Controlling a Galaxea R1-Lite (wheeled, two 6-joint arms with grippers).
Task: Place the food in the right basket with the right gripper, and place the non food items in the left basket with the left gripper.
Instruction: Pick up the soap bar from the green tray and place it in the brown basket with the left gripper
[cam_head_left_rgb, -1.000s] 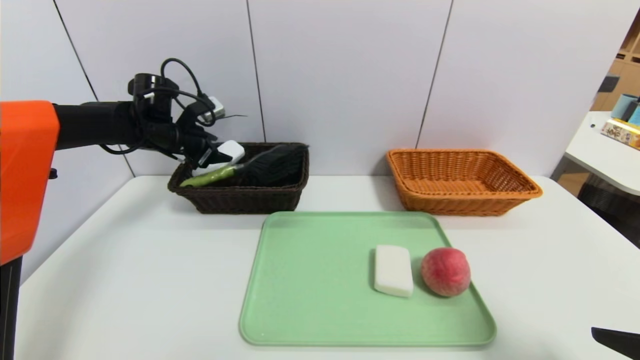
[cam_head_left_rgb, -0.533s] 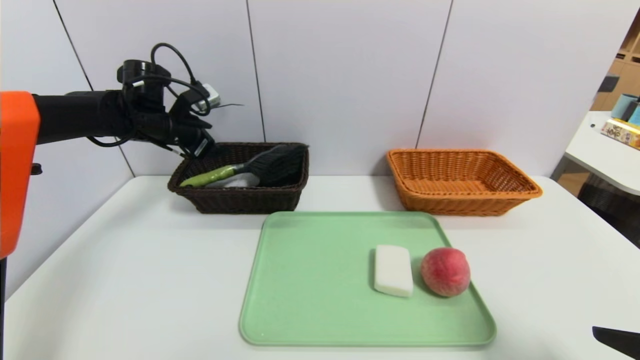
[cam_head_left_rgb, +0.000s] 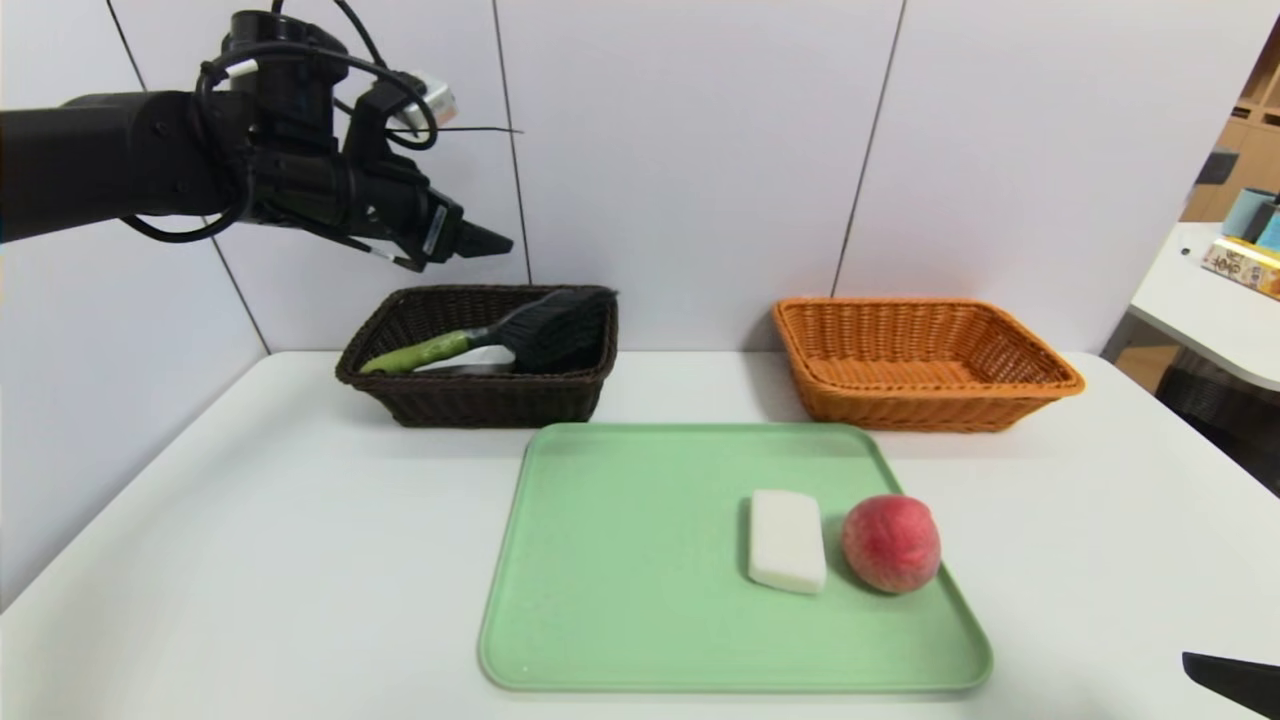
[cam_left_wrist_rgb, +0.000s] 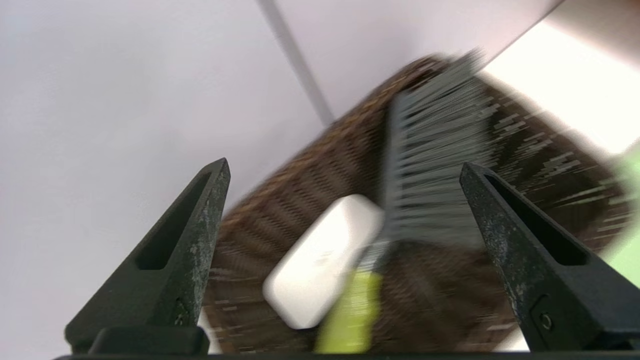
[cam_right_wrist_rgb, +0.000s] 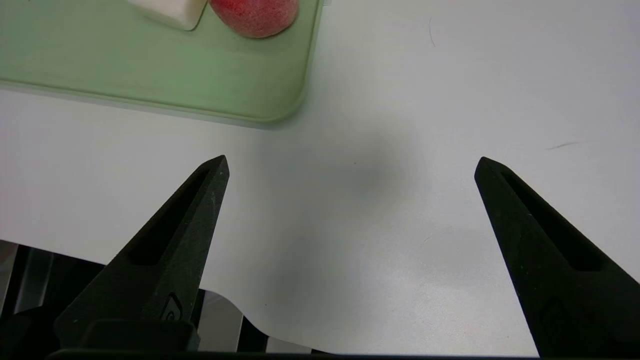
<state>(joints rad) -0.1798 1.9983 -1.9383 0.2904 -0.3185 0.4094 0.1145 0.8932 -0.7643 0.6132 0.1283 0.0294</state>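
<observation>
The dark brown left basket (cam_head_left_rgb: 480, 395) holds a green-handled brush (cam_head_left_rgb: 500, 342) and a flat white box (cam_head_left_rgb: 470, 362), the box lying beside the brush (cam_left_wrist_rgb: 430, 150) in the left wrist view (cam_left_wrist_rgb: 320, 260). My left gripper (cam_head_left_rgb: 490, 243) hangs open and empty well above the basket (cam_left_wrist_rgb: 300, 170); it appears in its own wrist view (cam_left_wrist_rgb: 345, 167). A red-pink peach (cam_head_left_rgb: 891, 543) and a small white bar (cam_head_left_rgb: 787, 540) sit side by side on the green tray (cam_head_left_rgb: 620, 560). The orange right basket (cam_head_left_rgb: 920, 365) is empty. My right gripper (cam_right_wrist_rgb: 351, 162) stands open over the table's near right corner.
The green tray (cam_right_wrist_rgb: 150, 75) reaches close to the table's front edge (cam_right_wrist_rgb: 225, 300). The peach (cam_right_wrist_rgb: 255, 15) and white bar (cam_right_wrist_rgb: 170, 12) are at the far rim of the right wrist view. A side table with boxes (cam_head_left_rgb: 1240, 260) stands off to the right. The right fingertip (cam_head_left_rgb: 1230, 680) shows at the corner.
My left gripper opened and let the flat white box drop into the dark basket, then rose up and away above it. The right arm has not moved.
</observation>
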